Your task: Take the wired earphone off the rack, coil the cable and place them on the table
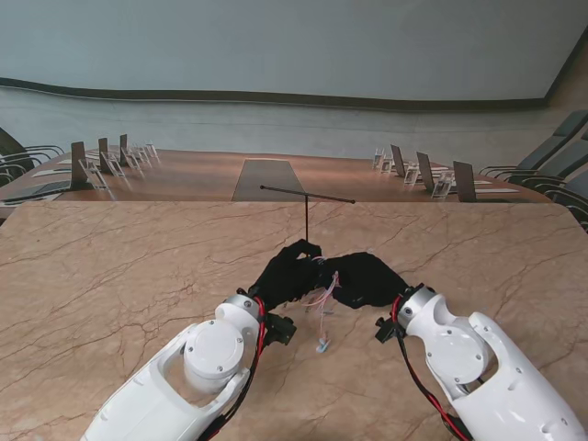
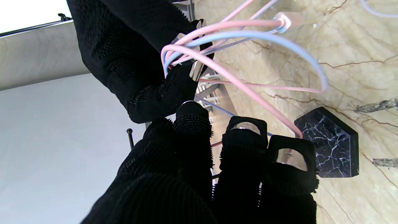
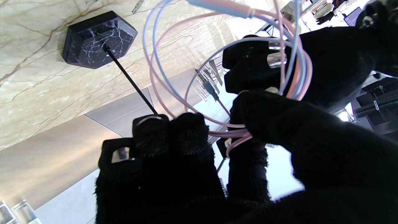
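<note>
Two robot hands (image 1: 292,274) (image 1: 367,279) around the looped earphone cable (image 1: 324,296).

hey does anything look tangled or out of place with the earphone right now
No tangle shows. The earphone cable is in loose pink and blue loops held between the left hand and right hand, off the rack. One end dangles toward the table, uncoiled.

Rack (image 1: 306,197): frame centre, on the table (image 1: 110,266).
Hands: left hand (image 1: 289,273) beside right hand (image 1: 369,278), lower centre.
Cable (image 1: 325,299): between them (plug end hanging).
</note>
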{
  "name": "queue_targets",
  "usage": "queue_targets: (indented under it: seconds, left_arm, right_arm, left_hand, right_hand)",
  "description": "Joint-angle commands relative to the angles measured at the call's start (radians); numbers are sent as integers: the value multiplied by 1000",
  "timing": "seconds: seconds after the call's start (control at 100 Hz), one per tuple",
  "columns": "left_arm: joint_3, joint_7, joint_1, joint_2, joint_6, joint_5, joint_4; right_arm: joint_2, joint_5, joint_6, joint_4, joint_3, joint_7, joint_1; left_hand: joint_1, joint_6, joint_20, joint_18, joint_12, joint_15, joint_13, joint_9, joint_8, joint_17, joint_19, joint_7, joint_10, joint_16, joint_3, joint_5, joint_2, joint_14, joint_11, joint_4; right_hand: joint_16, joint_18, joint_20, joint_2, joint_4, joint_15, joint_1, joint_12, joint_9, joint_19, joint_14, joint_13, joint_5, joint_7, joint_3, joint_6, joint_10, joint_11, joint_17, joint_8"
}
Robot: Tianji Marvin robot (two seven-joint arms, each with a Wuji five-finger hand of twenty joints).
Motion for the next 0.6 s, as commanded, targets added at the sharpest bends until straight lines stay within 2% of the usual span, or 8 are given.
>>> queue_targets:
  seconds: [0.0,0.23,0.39,0.59]
  left_arm:
    - [7,-18,10,-3,-1,8,-6]
    - [-4,-5,17,-3,-13,28,15]
    - [-7,-32,18,4,-15,23,22]
    - [-8,-78,17,19,-13,34,26]
  right_arm:
    - [-8,-7,-10,-12,5,-2,-7]
    - [-9,-25,-17,-25,39,-14,-25]
    - [-9,-27,-21,-25,46,-17,-24]
    - [-9,-26,-27,-22,46,-14,-16]
  left_hand:
    - [59,-103,-13,11,-8,-1,8,14,46,-2,100,238,-12,-8,3,92,1,20,-17,-28]
    - [59,-98,-14,13,-16,-14,3,17,38,-15,88,242,1,-11,-2,104,-13,25,-24,-25]
    - [59,-98,-16,7,-23,-49,-49,-21,39,-73,45,240,25,-14,13,100,-8,24,-45,-21]
    - [59,-107,4,-14,-17,-72,-100,-64,51,-127,5,236,31,-6,36,99,-19,11,-56,-22]
  right_hand:
    - [-11,-118,-24,55,75,100,41,-9,17,15,98,68,102,148,110,-152,122,45,13,38]
    - [-10,-117,-24,57,76,101,41,-10,18,16,98,69,104,149,111,-150,123,47,15,37]
    - [-10,-117,-24,58,78,101,41,-10,18,15,98,69,104,149,109,-150,123,47,14,37]
    - [-10,-117,-24,60,78,100,41,-10,17,15,98,68,104,149,108,-150,123,47,13,37]
